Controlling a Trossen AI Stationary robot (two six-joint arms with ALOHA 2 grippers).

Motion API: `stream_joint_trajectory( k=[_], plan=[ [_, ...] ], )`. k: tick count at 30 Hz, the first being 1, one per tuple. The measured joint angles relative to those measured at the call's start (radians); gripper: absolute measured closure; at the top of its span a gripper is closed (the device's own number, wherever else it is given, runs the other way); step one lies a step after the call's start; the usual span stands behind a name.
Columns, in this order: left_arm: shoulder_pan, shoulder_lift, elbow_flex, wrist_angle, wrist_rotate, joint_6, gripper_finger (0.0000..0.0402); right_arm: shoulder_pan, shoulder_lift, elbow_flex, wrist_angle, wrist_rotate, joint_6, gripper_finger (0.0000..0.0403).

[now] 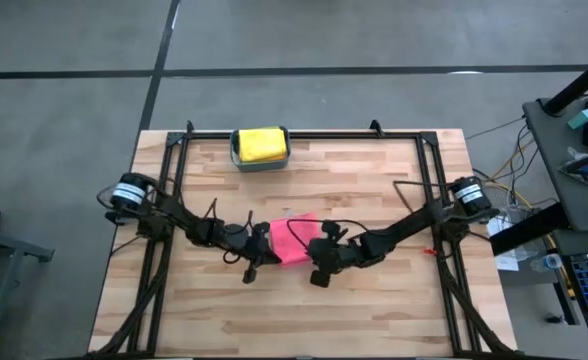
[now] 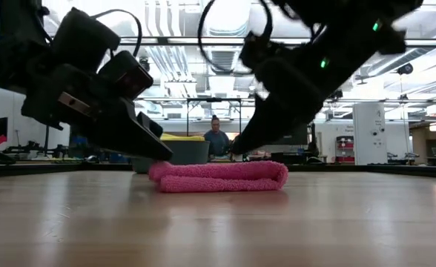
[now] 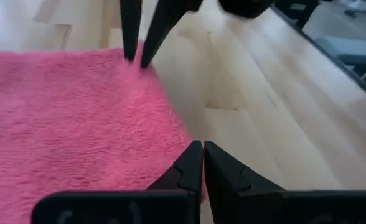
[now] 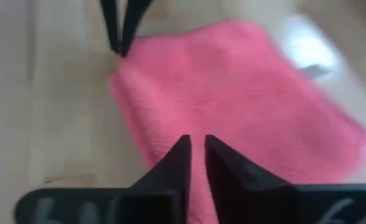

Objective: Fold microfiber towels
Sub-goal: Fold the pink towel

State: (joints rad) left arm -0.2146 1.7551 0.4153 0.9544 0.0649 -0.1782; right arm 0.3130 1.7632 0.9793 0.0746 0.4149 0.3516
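**Q:** Which step are you in?

**A:** By my reading, mid-fold on the pink towel (image 1: 294, 240). It lies at the table's (image 1: 374, 320) centre, between the two arms. The left gripper (image 1: 261, 252) sits at its left edge, fingers pressed fully together. Whether cloth is caught between them, you cannot tell. The right gripper (image 1: 320, 262) is at the opposite edge, fingers nearly closed with only a thin slit left. A hold is not confirmed there either.

**Q:** Towel condition?

**A:** Already doubled. The low view shows two plush layers with a rounded fold on one side. Its outline skews against the table edges and the corners do not look square.

**Q:** What does your next move call for?

**A:** Probably a firm pinch on two matching corners, then an even carry across. Uneven lift would likely skew it further. A yellow towel (image 1: 260, 143) sits in the teal bin (image 1: 236, 158) at the far edge.
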Motion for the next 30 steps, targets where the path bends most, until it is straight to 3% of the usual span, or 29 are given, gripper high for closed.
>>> stream_joint_trajectory(
  k=[3,9,17,22,26,30],
  plan=[
    [0.012,0.048,-0.001,0.070,0.040,-0.027,0.0401,-0.021,0.034,-0.010,0.021,-0.055,-0.002,0.0390],
    [0.024,0.086,-0.005,0.091,0.058,-0.078,0.0401,-0.026,0.001,-0.023,-0.058,-0.052,0.022,0.0394],
    [0.025,0.029,-0.008,0.085,0.058,-0.103,0.0401,-0.026,-0.054,-0.020,-0.125,-0.046,-0.029,0.0394],
    [0.025,-0.042,-0.009,-0.006,0.057,-0.083,0.0401,-0.031,-0.098,-0.019,-0.175,0.038,-0.084,0.0394],
    [0.026,-0.101,-0.009,-0.089,-0.013,0.012,0.0401,-0.074,-0.107,-0.036,-0.140,0.058,-0.140,0.0394],
    [0.036,-0.130,-0.008,-0.165,-0.173,0.087,0.0401,-0.133,-0.082,-0.066,-0.033,0.058,-0.178,0.0394]
  ],
)
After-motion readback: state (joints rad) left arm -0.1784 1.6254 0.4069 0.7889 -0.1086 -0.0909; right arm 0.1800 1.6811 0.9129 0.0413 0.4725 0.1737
